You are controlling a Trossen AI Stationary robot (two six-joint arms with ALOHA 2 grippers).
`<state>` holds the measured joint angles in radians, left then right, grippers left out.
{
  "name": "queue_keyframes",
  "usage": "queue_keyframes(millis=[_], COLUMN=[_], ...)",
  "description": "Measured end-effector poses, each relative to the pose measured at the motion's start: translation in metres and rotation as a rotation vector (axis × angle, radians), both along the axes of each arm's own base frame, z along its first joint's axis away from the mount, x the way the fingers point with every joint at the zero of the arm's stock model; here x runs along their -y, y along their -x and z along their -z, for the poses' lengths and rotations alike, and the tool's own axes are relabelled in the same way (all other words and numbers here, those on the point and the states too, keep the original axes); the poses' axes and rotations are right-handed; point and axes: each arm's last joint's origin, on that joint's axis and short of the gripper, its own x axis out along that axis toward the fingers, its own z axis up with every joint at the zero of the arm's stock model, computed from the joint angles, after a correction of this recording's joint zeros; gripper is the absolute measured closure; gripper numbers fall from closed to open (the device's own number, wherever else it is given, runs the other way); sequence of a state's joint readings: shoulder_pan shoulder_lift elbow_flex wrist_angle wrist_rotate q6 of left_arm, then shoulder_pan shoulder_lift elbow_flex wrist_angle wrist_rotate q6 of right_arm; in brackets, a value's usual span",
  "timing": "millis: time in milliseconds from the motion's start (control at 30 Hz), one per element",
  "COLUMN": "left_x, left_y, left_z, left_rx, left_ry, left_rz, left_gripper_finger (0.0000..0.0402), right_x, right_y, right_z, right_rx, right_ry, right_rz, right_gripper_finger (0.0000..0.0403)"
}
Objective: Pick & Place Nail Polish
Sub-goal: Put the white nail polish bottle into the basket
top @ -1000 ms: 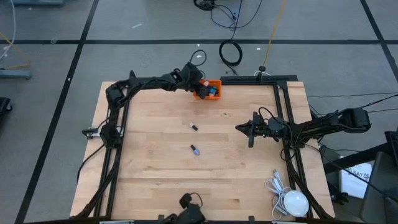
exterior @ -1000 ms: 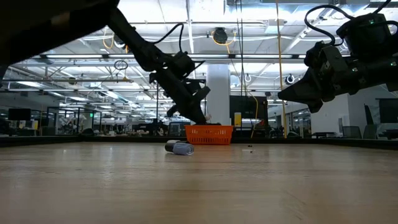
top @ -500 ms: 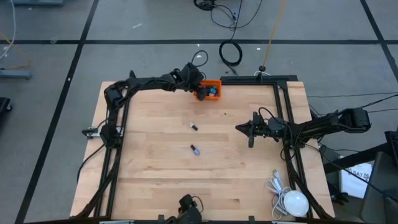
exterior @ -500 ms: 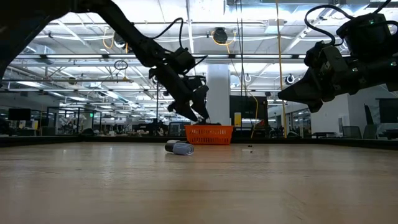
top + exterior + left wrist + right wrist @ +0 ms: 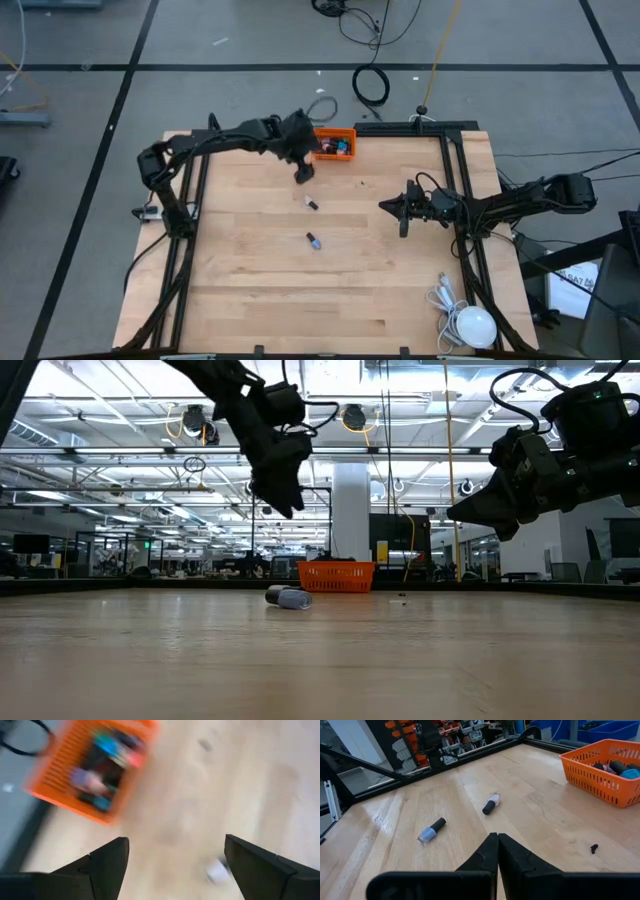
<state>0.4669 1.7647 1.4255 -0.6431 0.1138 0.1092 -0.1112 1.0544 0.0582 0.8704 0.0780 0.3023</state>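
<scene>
We see the left gripper point(image 5: 303, 172) released, raised over the pale wooden desk point(image 5: 250, 290) beside the orange plastic bin point(image 5: 335, 145); the right gripper point(image 5: 385, 205) hangs clenched, empty. Two small dark-capped nail polish bottles point(image 5: 311, 204) point(image 5: 314, 241) lie on the desk; others fill the bin.

Your overhead shot is evenly lit, with soft shadows on the desk point(image 5: 250, 290). From desk height, the ceiling lights point(image 5: 190, 422) glare and the arms read as silhouettes. Your left wrist camera is smeared by motion blur; the orange bin point(image 5: 55, 775) is fuzzy.
</scene>
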Motion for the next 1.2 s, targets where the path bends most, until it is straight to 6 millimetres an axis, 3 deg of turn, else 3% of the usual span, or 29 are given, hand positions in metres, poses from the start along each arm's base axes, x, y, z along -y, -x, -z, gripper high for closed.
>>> queue_keyframes(millis=[233, 500, 633, 933, 1200], left_x=[0.056, 0.097, 0.105, 0.099, 0.088], left_y=[-0.006, -0.009, -0.012, -0.009, -0.015], left_z=[0.035, 0.079, 0.087, 0.092, 0.121], left_rx=[-0.109, -0.127, -0.054, -0.052, -0.107], left_ry=[0.067, -0.232, -0.309, -0.248, -0.15], left_rz=[0.238, 0.469, 0.507, 0.495, 0.514], left_gripper_finger=[0.008, 0.008, 0.008, 0.008, 0.0089], right_x=[0.0, 0.0, 0.0, 0.0, 0.0], right_y=[0.0, 0.0, 0.0, 0.0, 0.0], right_z=[0.0, 0.0, 0.0, 0.0, -0.001], right_rx=[0.0, 0.0, 0.001, 0.002, 0.011], right_ry=[0.0, 0.0, -0.005, -0.01, -0.009], right_rz=[0.0, 0.0, 0.001, 0.002, 0.002], right_gripper_finger=[0.0403, 0.0403, 0.0403, 0.0403, 0.0403])
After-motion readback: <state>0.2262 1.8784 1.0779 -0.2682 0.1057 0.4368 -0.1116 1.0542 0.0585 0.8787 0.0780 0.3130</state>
